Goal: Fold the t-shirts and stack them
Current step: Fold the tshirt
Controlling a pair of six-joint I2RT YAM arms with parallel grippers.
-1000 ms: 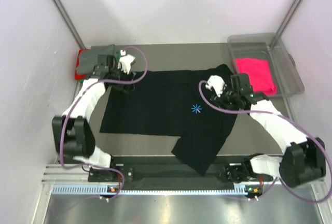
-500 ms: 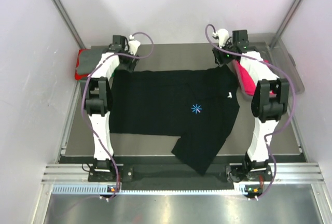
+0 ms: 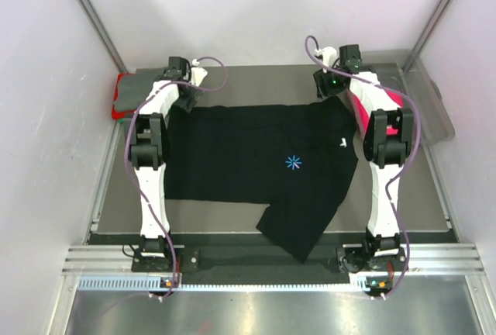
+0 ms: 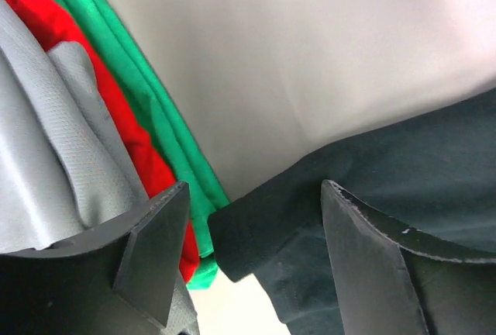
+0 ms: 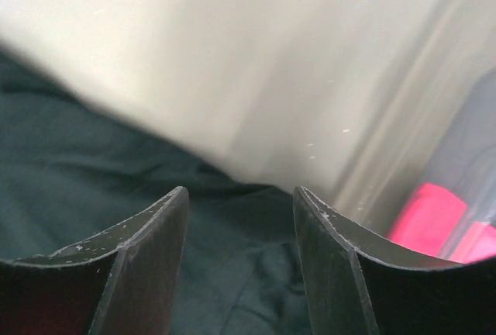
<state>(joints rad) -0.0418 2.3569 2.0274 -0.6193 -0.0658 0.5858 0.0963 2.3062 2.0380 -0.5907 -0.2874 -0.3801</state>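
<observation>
The black t-shirt point(image 3: 256, 160) with a light-blue asterisk print point(image 3: 293, 163) lies spread on the table, one sleeve hanging toward the near edge. My left gripper point(image 3: 186, 98) is open over its far left corner point(image 4: 256, 234), jaws on either side of the cloth. My right gripper point(image 3: 329, 91) is open over its far right corner point(image 5: 240, 219). A folded stack with grey on top point(image 3: 143, 87), red point(image 4: 116, 110) and green point(image 4: 147, 94) sits at the far left. The hot-pink tee point(image 3: 368, 114) lies in the bin, partly hidden by my right arm.
A clear plastic bin point(image 3: 430, 102) stands at the far right. White walls and metal posts point(image 3: 97, 21) enclose the table. The table's near edge has a rail point(image 3: 248, 261) where the arm bases are bolted.
Both arms have stretched out further toward the shirt's far corners. In the last half second each gripper shifted slightly along the far edge.
</observation>
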